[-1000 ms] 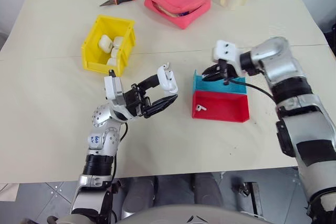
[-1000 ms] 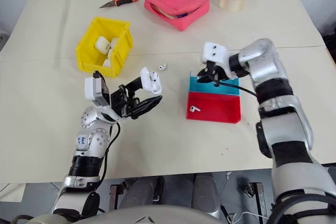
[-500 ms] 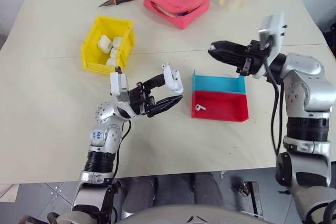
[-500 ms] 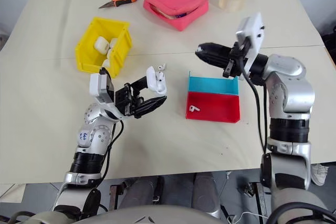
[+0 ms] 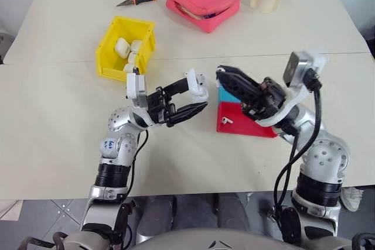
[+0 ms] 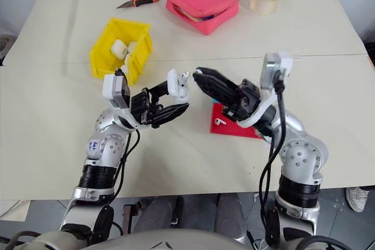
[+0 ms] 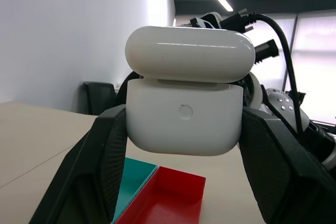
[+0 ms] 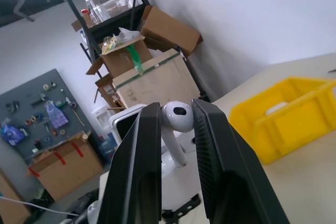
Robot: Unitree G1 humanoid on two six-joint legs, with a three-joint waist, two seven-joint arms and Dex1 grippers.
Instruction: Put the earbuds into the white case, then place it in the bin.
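Midair, the white case (image 7: 185, 114), lid ajar, sat clamped in the left pincer (image 5: 186, 99) above the surface (image 5: 58, 121). Just beside it, the right pincer (image 8: 176, 145) pinched an earbud (image 8: 176, 121). Farther back, the bin (image 5: 125, 48) held more cases.

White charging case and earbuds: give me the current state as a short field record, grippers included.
left gripper: shut on the small glossy white charging case, held above the table, lid open
right gripper: shut on a tiny white earbud, tips close to the case
red shallow tray: one loose earbud inside
blue shallow tray: mostly hidden behind the right arm
yellow plastic bin: holds several white cases
step: earbud not yet in the case
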